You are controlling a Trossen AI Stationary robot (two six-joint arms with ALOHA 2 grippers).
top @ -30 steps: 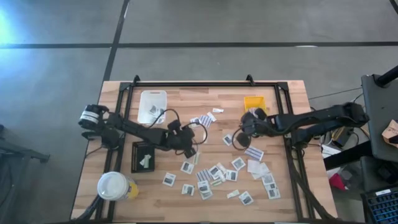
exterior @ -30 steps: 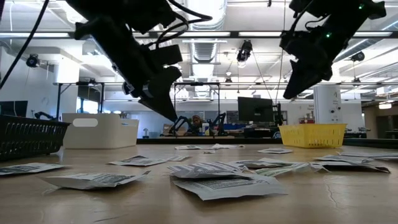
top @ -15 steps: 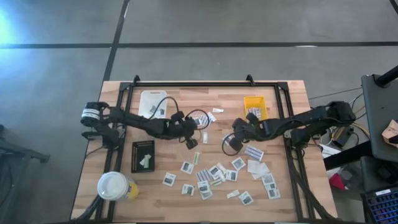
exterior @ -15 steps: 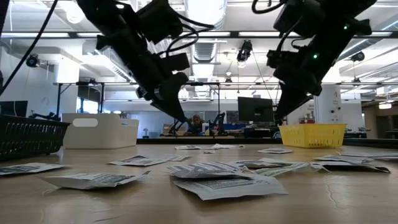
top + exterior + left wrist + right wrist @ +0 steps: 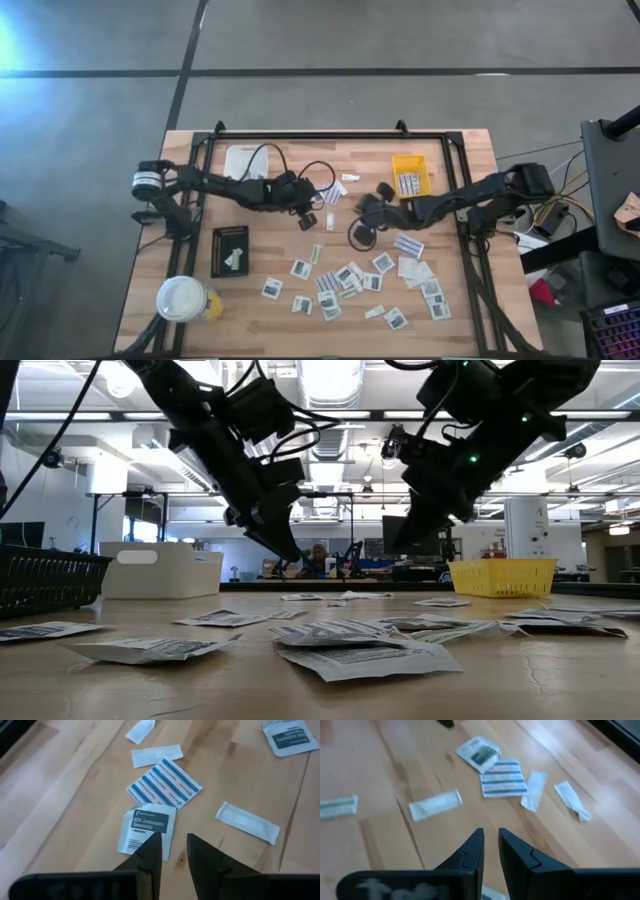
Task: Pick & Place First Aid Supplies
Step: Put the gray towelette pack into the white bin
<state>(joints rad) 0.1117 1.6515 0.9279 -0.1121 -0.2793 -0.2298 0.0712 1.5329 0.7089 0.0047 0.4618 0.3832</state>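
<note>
One packet (image 5: 146, 826) reads "BZK Antiseptic" in white letters on a dark patch (the smaller words are too tiny to read). It lies flat on the bench (image 5: 470, 160), just past the tips of the left pincer (image 5: 170, 851). Next to it lies a blue striped packet (image 5: 164, 782), and plain white strips (image 5: 247, 822) lie close by.

The left pincer has a small gap between its fingers and holds nothing. It hangs over the middle of the bench, near the far side.

The right pincer (image 5: 488, 845) also has a small gap between its fingers and holds nothing. It hangs over bare wood, near the left one. Ahead of it lie a striped packet (image 5: 503, 778), a grey-patch packet (image 5: 478, 753) and white strips (image 5: 435, 804).

The yellow tray (image 5: 410, 176) has a few white packets in it. The black tray (image 5: 231, 250) holds two pale packets. The white tray (image 5: 243, 160) is partly hidden by the left arm, so what is in it cannot be told. A big cup (image 5: 182, 298) with a white top stands at the near left corner.

Most packets (image 5: 350, 280) lie spread over the near half of the bench.
</note>
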